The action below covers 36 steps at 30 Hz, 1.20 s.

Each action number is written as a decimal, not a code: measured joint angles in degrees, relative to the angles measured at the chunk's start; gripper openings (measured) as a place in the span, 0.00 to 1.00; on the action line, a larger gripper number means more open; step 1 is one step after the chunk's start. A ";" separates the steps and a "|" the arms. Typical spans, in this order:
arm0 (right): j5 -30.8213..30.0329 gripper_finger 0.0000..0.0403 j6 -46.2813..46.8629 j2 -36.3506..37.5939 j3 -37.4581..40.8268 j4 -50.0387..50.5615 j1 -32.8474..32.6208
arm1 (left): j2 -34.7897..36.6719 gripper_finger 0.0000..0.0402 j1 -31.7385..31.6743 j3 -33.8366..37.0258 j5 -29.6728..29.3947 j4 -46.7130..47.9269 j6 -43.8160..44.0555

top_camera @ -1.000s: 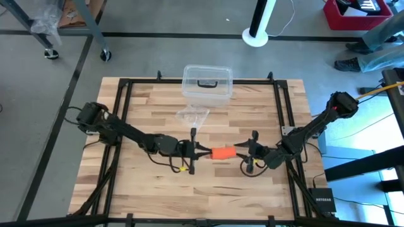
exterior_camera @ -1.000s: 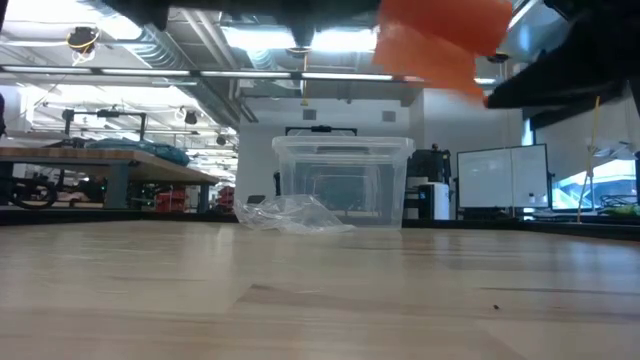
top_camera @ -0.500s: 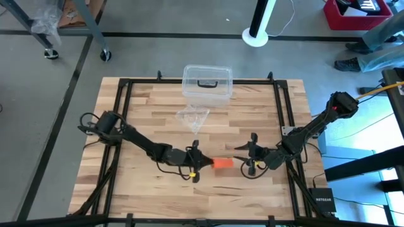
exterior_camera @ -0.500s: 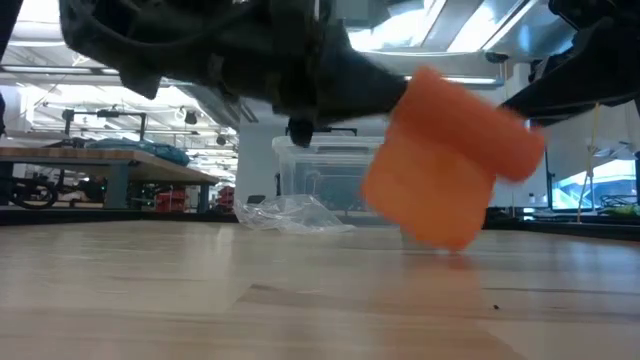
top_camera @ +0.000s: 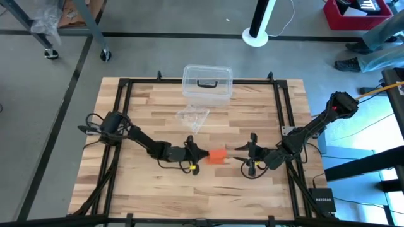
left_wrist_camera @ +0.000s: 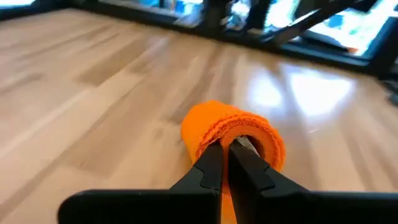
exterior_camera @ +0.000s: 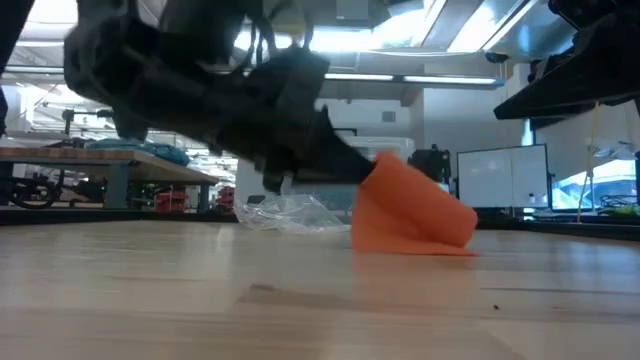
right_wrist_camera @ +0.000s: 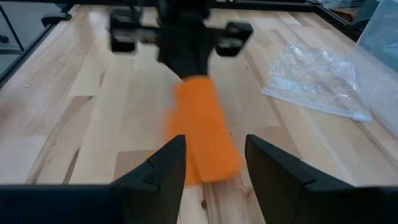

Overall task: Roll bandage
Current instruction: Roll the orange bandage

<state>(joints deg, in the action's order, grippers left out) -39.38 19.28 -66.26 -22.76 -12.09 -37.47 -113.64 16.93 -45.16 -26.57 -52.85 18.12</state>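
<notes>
The bright orange soft fabric bandage (top_camera: 216, 156), already wound into a small fat roll, sat low on the pale wooden table (top_camera: 151, 107), near the middle and a bit toward the front edge. In the low view its bottom seemed to touch the wood (exterior_camera: 410, 215). The left gripper (top_camera: 201, 153) held it by one end. In the left wrist view the two dark fingers (left_wrist_camera: 214, 167) were pressed close together on the edge of the roll, with one finger seeming to go into the hole in the middle. That grip probably kept the layers from springing loose.

The right gripper (top_camera: 240, 150) waited just beside the other end of the roll, not touching it. Its two fingers (right_wrist_camera: 163, 168) stood wide apart with nothing between them, and the roll lay ahead of the gap. It looked ready to help if the roll slipped.

The rolling looked almost done, since no long loose strip showed on the table. A thin flat bit of orange lay under the roll in the low view.

Farther back stood a clear plastic box with a dark handle (top_camera: 207, 82), and a crumpled clear plastic bag (top_camera: 193, 116) lay in front of it, well apart from the roll.
</notes>
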 joint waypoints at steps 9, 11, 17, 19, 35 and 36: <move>0.02 0.41 1.57 0.02 -0.04 0.07 0.00 | -3.84 0.01 -3.65 3.16 0.12 -0.28 1.78; 0.02 0.41 1.58 0.00 -0.04 -0.13 0.00 | -4.00 0.01 -3.64 3.39 0.16 -0.02 1.88; -1.50 0.41 1.08 -1.86 -0.04 -2.80 0.28 | -3.99 0.01 -3.65 3.34 0.35 0.10 1.87; -1.40 0.41 -0.36 -3.50 -0.04 -4.97 1.10 | -3.98 0.01 -3.65 3.34 0.70 0.18 1.75; 11.54 0.41 -6.13 -13.98 -0.04 -15.51 12.00 | 6.74 0.31 -3.02 3.36 10.58 23.51 2.09; 11.57 0.41 -6.29 -14.44 -0.04 -16.25 12.02 | 8.06 0.31 -3.00 3.38 10.78 25.05 2.29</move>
<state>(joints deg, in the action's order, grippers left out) -27.81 12.99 -80.70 -22.81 -28.34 -25.46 -105.58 13.93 -41.78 -15.79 -27.80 20.40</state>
